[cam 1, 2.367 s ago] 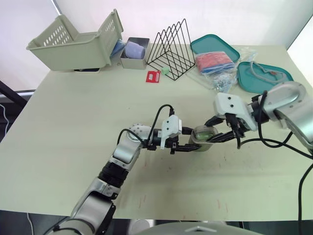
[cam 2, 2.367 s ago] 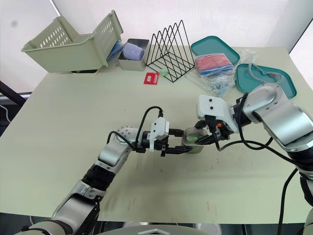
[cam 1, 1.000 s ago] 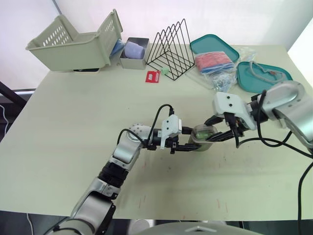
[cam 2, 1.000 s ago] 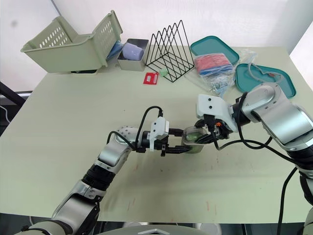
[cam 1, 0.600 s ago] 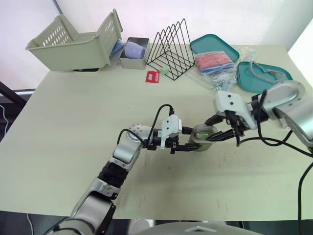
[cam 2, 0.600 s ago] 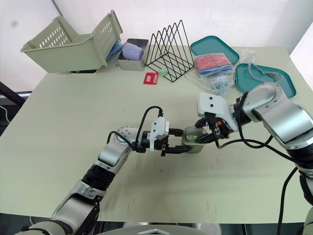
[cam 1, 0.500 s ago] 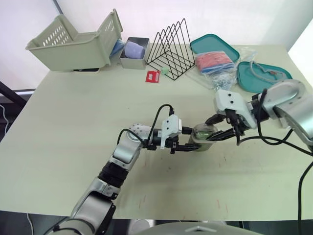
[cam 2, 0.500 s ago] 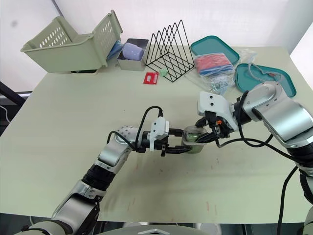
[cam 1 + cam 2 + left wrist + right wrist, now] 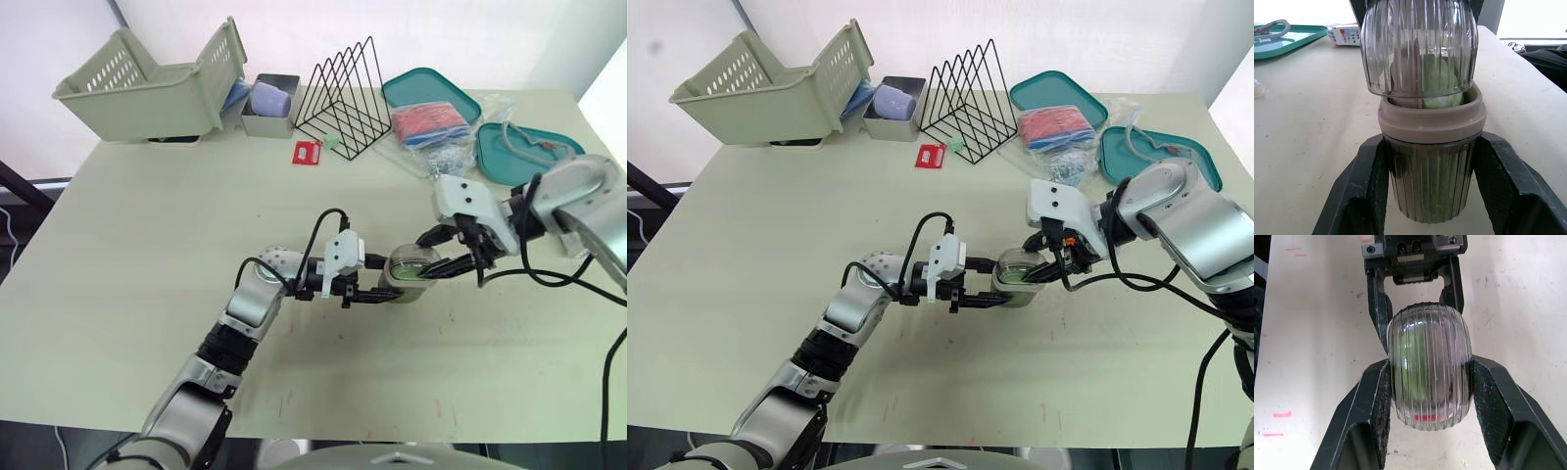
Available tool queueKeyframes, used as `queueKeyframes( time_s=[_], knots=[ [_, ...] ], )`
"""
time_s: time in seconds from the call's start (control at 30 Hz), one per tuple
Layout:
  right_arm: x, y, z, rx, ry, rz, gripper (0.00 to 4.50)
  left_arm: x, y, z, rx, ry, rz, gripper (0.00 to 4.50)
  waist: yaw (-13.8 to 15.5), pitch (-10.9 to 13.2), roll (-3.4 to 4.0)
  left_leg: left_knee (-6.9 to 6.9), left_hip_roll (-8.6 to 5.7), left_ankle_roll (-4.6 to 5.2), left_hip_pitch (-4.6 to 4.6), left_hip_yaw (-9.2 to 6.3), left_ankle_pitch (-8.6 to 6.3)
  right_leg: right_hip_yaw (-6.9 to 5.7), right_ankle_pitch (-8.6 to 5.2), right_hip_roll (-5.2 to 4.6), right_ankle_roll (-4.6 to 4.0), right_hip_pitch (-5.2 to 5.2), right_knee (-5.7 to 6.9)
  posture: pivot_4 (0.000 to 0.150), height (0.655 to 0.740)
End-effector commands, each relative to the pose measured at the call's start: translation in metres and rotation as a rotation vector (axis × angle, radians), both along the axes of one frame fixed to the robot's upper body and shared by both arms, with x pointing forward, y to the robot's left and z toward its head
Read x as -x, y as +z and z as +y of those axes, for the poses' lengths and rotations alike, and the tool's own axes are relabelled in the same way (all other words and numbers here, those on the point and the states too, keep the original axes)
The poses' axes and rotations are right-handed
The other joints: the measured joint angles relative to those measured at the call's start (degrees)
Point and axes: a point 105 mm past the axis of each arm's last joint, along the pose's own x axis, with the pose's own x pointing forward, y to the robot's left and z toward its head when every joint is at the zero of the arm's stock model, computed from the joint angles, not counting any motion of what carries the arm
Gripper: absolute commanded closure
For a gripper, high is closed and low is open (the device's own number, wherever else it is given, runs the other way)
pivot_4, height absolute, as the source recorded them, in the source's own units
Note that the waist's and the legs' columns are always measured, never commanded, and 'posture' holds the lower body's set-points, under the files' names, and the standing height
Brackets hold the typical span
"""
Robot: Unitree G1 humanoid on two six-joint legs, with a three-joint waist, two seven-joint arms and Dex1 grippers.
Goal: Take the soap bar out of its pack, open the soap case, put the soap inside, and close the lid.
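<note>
The soap case [image 9: 409, 271] is held above the table between both grippers. Its ribbed base with a taupe rim [image 9: 1431, 169] is held by my left gripper [image 9: 1431, 142], whose fingers [image 9: 1364, 186] are shut on its two sides. The clear ribbed lid [image 9: 1430, 364] hangs just above that rim, not seated, with my right gripper [image 9: 429, 258] shut on it. The pale green soap [image 9: 1442, 81] sits inside and rises above the rim under the lid. The right wrist view looks down on the lid, with the left gripper's fingers [image 9: 1377, 298] beyond it.
At the table's back stand a tilted beige basket [image 9: 147, 83], a metal tin [image 9: 269, 106], a black wire rack [image 9: 345, 93] and two teal trays [image 9: 426, 90] [image 9: 524, 155] with plastic bags [image 9: 441, 157]. A small red pack [image 9: 308, 153] lies before the rack.
My right gripper has drifted slightly to the right and back with the lid still in it. The left gripper and the base have not moved.
</note>
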Motion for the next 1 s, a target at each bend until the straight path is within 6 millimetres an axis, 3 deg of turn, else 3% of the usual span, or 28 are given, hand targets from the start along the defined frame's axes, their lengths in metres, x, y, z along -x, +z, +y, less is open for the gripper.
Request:
queueKeyframes(
  time_s=[0.03,0.73,0.8,0.83,0.87,0.93,1.0],
  knots=[
    [0.005,0.005,0.002,0.009,0.034,-0.035,2.71,0.001,0.005,-0.002,0.001,-0.012,-0.025,2.48,0.0,0.0,0.0,0.0,0.0,0.0,0.0,0.0,0.0,0.0,0.0,0.0,0.0,0.0,0.0,0.15,0.74],
    [0.006,-0.005,0.006,0.015,0.054,-0.032,2.71,0.001,0.005,-0.003,0.004,-0.007,-0.028,2.48,0.0,0.0,0.0,0.0,0.0,0.0,0.0,0.0,0.0,0.0,0.0,0.0,0.0,0.0,0.0,0.15,0.74],
    [0.005,-0.005,0.005,0.015,0.054,-0.035,1.65,0.001,0.005,-0.003,0.004,-0.008,-0.028,2.48,0.0,0.0,0.0,0.0,0.0,0.0,0.0,0.0,0.0,0.0,0.0,0.0,0.0,0.0,0.0,0.15,0.74],
    [0.005,-0.004,0.005,0.015,0.053,-0.04,1.55,0.001,0.005,-0.003,0.004,-0.009,-0.028,2.48,0.0,0.0,0.0,0.0,0.0,0.0,0.0,0.0,0.0,0.0,0.0,0.0,0.0,0.0,0.0,0.15,0.74],
    [0.005,-0.004,0.005,0.015,0.052,-0.044,1.15,0.001,0.005,-0.003,0.004,-0.009,-0.028,2.48,0.0,0.0,0.0,0.0,0.0,0.0,0.0,0.0,0.0,0.0,0.0,0.0,0.0,0.0,0.0,0.15,0.74],
    [0.004,-0.004,0.005,0.012,0.052,-0.05,0.07,0.001,0.005,-0.003,0.004,-0.01,-0.028,2.48,0.0,0.0,0.0,0.0,0.0,0.0,-0.01,0.0,0.0,0.0,0.0,0.0,0.0,0.0,0.0,0.15,0.74],
    [0.004,-0.003,0.005,0.01,0.051,-0.056,0.07,0.001,0.005,-0.003,0.004,-0.012,-0.028,2.48,0.0,0.0,0.0,0.0,0.0,0.0,-0.01,0.0,0.0,0.0,0.0,0.0,0.0,0.0,0.0,0.15,0.74]
  ],
)
